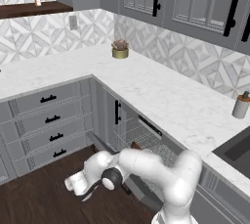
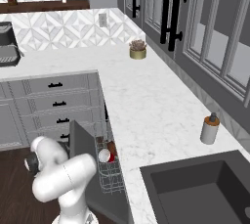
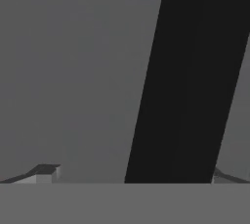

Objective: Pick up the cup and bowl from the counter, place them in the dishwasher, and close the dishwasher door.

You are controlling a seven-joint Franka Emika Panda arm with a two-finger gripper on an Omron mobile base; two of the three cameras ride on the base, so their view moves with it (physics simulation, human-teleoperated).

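The dishwasher door [image 1: 143, 190] stands half raised, a grey panel [image 2: 81, 144] tilted up from the floor. Behind it the wire rack [image 2: 110, 175] holds the red cup [image 2: 105, 156], lying on its side with its pale inside showing, and the dark-brown bowl [image 2: 113, 146] [image 1: 135, 145]. My gripper [image 1: 84, 194] hangs low outside the door. In the hand view the gripper [image 3: 132, 174] is open, pressed close to the door's grey face, with the black bar handle [image 3: 190, 81] between its fingertips [image 3: 45, 171].
White marble counter [image 1: 161, 96] [image 2: 141, 100] carries a brass plant pot [image 1: 120, 50] [image 2: 138, 50] and a grey soap dispenser [image 1: 240, 104] [image 2: 210, 129]. Dark sink [image 2: 195, 189] to the right. Grey drawers [image 1: 49, 120] stand left of the dishwasher over a dark wood floor [image 1: 39, 203].
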